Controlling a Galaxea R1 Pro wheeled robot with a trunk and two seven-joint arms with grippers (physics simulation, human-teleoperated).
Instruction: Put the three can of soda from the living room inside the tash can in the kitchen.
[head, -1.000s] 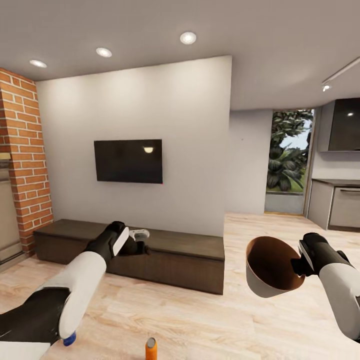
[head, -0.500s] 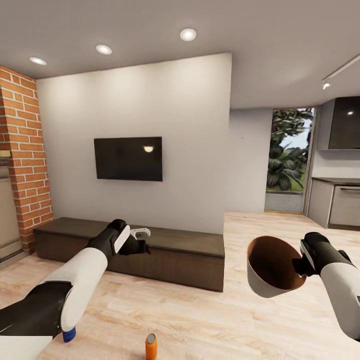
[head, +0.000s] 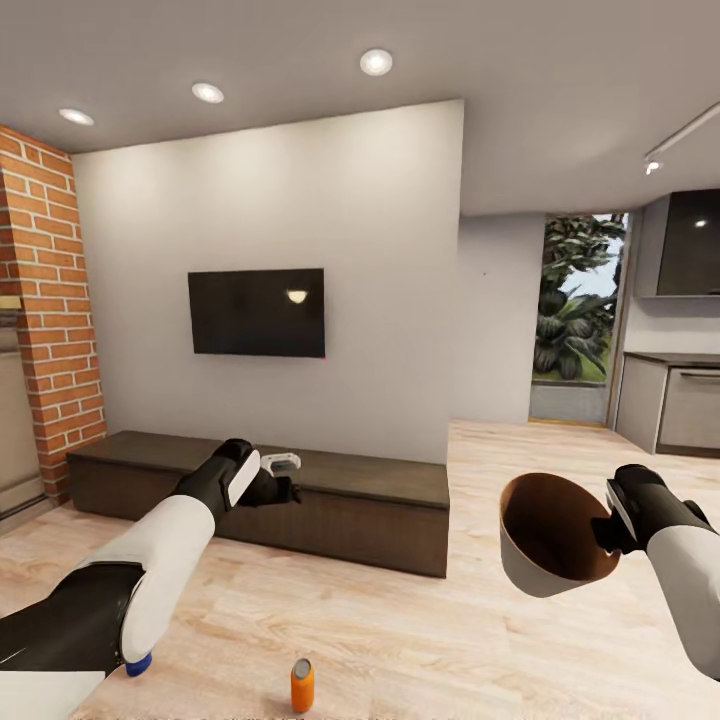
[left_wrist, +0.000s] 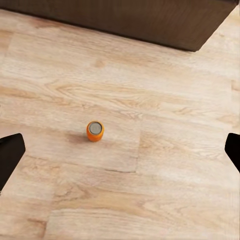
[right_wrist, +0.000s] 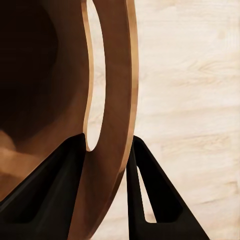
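Right gripper (head: 603, 531) at 4 o'clock is clamped on the rim of the tilted trash can (head: 545, 550), held off the floor; left gripper (head: 285, 492) at 7 o'clock, fingers spread, grasps nothing; one orange soda can (head: 302, 685) stands upright on the wood floor (head: 420, 640) at 6 o'clock.

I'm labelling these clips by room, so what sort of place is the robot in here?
Probably a home living room: a wall-mounted TV above a long low dark bench, beside a red brick column, with kitchen cabinets beyond.
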